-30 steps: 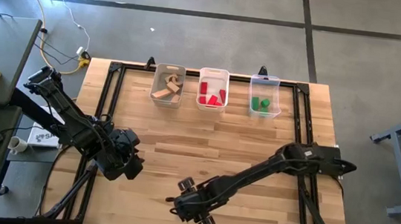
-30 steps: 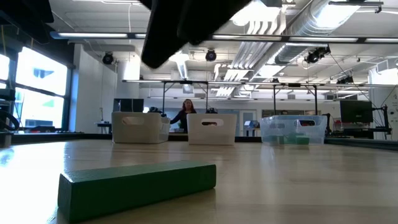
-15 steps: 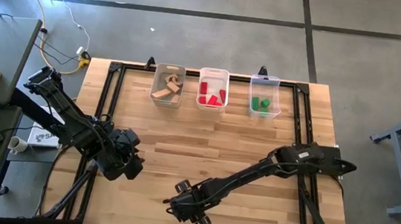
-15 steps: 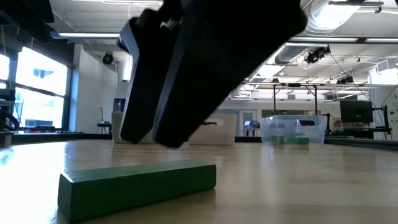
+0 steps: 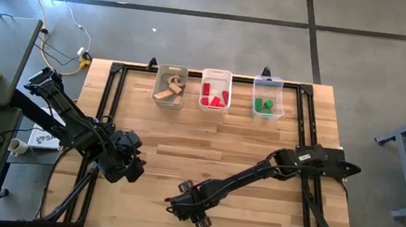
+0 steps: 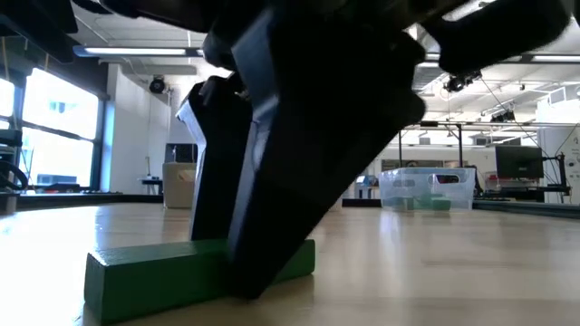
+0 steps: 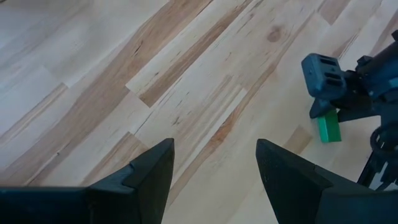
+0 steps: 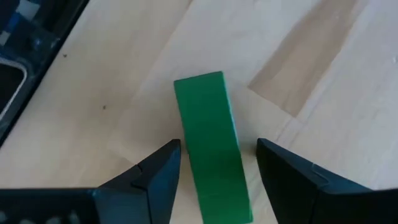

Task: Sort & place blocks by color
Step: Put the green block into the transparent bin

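On the table (image 5: 260, 146) the bins (image 5: 216, 90) already hold sorted blocks, and the left gripper (image 7: 214, 165) waits spread over bare wood. Within the last second the right gripper (image 8: 217, 158) has dropped, fingers spread, to straddle the last green block (image 8: 211, 140) lying flat near the front edge; it seems ready to close.

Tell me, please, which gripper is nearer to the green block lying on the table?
Right. The right gripper has its open fingers straddling the green block. The left gripper waits well off to the block's side, over bare table.
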Controlling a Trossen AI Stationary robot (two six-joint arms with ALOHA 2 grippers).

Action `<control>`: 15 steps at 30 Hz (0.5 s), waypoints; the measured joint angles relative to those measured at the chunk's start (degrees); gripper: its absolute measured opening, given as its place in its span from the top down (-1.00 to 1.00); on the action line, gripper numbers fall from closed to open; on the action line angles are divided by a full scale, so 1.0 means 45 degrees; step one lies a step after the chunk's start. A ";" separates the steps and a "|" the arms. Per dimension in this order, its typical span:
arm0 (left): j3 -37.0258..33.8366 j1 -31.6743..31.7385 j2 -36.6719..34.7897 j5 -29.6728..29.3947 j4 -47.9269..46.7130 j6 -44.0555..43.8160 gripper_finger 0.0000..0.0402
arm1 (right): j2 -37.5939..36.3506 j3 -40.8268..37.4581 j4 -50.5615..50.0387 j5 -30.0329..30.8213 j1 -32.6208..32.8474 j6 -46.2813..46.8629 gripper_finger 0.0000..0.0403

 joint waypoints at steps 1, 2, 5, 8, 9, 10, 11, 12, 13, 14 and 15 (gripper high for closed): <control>0.0000 0.0000 0.0000 0.0000 -0.0005 0.0025 -0.06 | 0.0013 0.0009 0.0007 -0.0012 -0.0002 0.0174 0.02; 0.0000 0.0000 0.0000 0.0000 -0.0004 0.0025 -0.06 | 0.0019 0.0009 0.0011 -0.0014 -0.0006 0.0282 0.05; 0.0000 0.0000 0.0000 -0.0010 -0.0005 0.0030 -0.06 | 0.0032 0.0009 0.0038 0.0125 -0.0010 0.0716 0.28; 0.0000 0.0000 -0.0001 -0.0084 -0.0005 0.0053 -0.06 | 0.0029 0.0022 0.0025 0.0082 -0.0021 0.1404 0.59; 0.0000 0.0000 -0.0004 -0.0109 -0.0005 0.0172 -0.06 | 0.0023 0.0023 0.0014 0.0090 -0.0007 0.1713 0.64; 0.0000 0.0000 0.0000 -0.0126 0.0000 0.0310 -0.06 | 0.0023 0.0023 0.0001 0.0113 0.0000 0.2039 0.64; 0.0000 0.0000 -0.0005 -0.0174 -0.0005 0.0444 -0.06 | 0.0023 0.0023 -0.0008 0.0171 -0.0005 0.2389 0.64; 0.0000 0.0000 -0.0005 -0.0210 -0.0003 0.0502 -0.06 | 0.0023 0.0023 -0.0012 0.0290 0.0011 0.2744 0.64; 0.0000 0.0000 -0.0005 -0.0234 -0.0005 0.0594 -0.06 | -0.0005 0.0017 -0.0033 0.0501 0.0036 0.3124 0.64; 0.0000 0.0003 -0.0005 -0.0249 -0.0002 0.0716 -0.06 | -0.0026 0.0014 -0.0054 0.0720 0.0044 0.3515 0.64; 0.0000 0.0005 -0.0005 -0.0253 -0.0003 0.0828 -0.06 | -0.0026 0.0009 -0.0073 0.0915 0.0062 0.3967 0.64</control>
